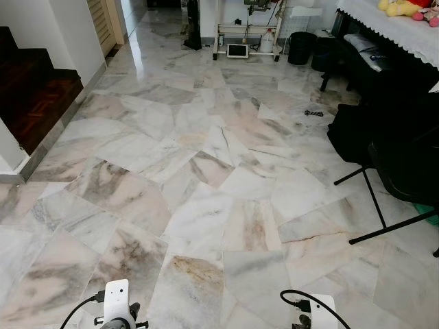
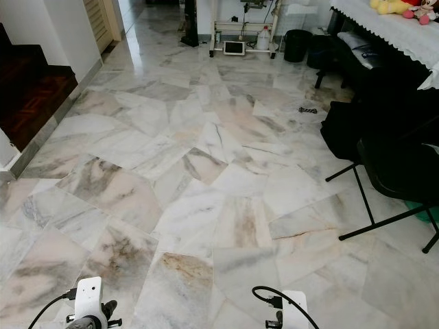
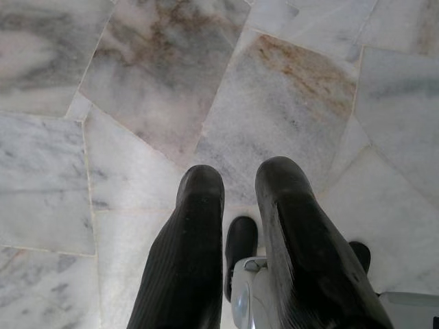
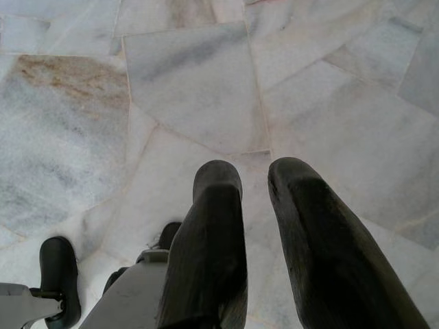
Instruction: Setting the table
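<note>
1. Task's things: no plate, cup or cutlery can be made out from where I stand, so I cannot say where they are or where to take hold. My judgement only: tableware is usually hard, smooth and breakable, and would want a firm hold at a rim or handle.
2. Left gripper [image 3: 233,188]: hangs low at my left side, pointing down at the floor; jaws parted, holding nothing.
3. Right gripper [image 4: 255,177]: hangs low at my right side, also aimed at the floor; jaws parted, nothing between them.
4. Marble floor [image 1: 206,178]: irregular pale slabs veined grey, pink and rust, glossy (likely slippery underfoot, I judge).
5. Worktop [image 1: 398,31]: far right, covered in a white lace-edged cloth, soft toys [image 1: 405,8] on it; possibly the table to be set, I cannot tell.
6. Black folding chair [image 1: 384,199]: right side, legs splayed onto the floor, dark bags near it.
7. Dark wooden stairs [image 1: 34,96]: left side, beside a white wall.
8. White trolley [image 1: 247,38]: far end, near a black bin [image 1: 300,48].
</note>
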Available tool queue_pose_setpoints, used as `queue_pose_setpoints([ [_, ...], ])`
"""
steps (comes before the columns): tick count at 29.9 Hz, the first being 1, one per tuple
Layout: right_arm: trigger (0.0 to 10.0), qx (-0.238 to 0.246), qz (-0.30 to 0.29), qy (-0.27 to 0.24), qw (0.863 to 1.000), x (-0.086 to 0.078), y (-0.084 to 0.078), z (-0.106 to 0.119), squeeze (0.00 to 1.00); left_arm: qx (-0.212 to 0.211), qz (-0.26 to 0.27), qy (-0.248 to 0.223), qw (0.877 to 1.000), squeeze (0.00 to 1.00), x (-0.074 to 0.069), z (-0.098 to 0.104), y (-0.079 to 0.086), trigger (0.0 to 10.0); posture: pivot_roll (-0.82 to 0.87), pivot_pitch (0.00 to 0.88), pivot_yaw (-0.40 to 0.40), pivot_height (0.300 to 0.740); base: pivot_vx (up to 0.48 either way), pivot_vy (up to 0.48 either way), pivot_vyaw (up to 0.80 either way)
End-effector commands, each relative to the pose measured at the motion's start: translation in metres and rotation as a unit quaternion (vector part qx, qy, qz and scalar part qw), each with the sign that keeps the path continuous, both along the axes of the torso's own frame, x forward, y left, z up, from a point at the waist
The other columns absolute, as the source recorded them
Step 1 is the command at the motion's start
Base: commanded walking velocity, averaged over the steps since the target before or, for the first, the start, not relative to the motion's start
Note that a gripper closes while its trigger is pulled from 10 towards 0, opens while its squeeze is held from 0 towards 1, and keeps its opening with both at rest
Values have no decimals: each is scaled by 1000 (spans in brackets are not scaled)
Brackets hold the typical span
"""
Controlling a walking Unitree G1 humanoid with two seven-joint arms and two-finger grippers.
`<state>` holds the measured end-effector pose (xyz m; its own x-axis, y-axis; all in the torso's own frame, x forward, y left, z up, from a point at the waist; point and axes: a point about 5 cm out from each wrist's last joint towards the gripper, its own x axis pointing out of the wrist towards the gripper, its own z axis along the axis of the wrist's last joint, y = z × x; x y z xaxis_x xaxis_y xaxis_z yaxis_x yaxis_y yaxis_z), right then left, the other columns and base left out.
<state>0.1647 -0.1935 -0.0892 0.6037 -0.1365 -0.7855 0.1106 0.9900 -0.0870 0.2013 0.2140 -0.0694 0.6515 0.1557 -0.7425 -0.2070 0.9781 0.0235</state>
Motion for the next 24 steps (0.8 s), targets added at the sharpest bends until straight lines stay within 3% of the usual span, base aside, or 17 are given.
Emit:
queue_pose_setpoints([
  [1, 10000, 94, -18, 49, 994, -18, 14, -10, 0, 40, -128, 108, 985, 0, -35, -18, 1, 10000, 25, 0, -7, 740, 0, 0, 0],
  [8, 10000, 106, -30, 42, 993, -16, 15, -10, 0, 36, -131, 109, 985, 0, -38, -22, -11, 10000, 26, 0, -4, 740, 0, 0, 0],
  [12, 10000, 113, -29, 38, 992, -14, 17, -9, 0, 36, -129, 110, 985, 0, -40, -22, -8, 10000, 24, 0, -4, 740, 0, 0, 0],
  [17, 10000, 120, -31, 32, 992, -11, 18, -8, 0, 42, -129, 114, 984, 0, -44, -21, 8, 10000, 26, 0, -2, 740, 0, 0, 0],
  [21, 10000, 127, -31, 26, 991, -8, 20, -7, 0, 52, -125, 117, 984, 0, -45, -15, 30, 10000, 29, 0, -1, 740, 0, 0, 0],
  [24, 10000, 128, -31, 24, 991, -6, 20, -6, 0, 54, -124, 117, 984, 0, -45, -14, 33, 10000, 32, 0, -1, 740, 0, 0, 0],
])
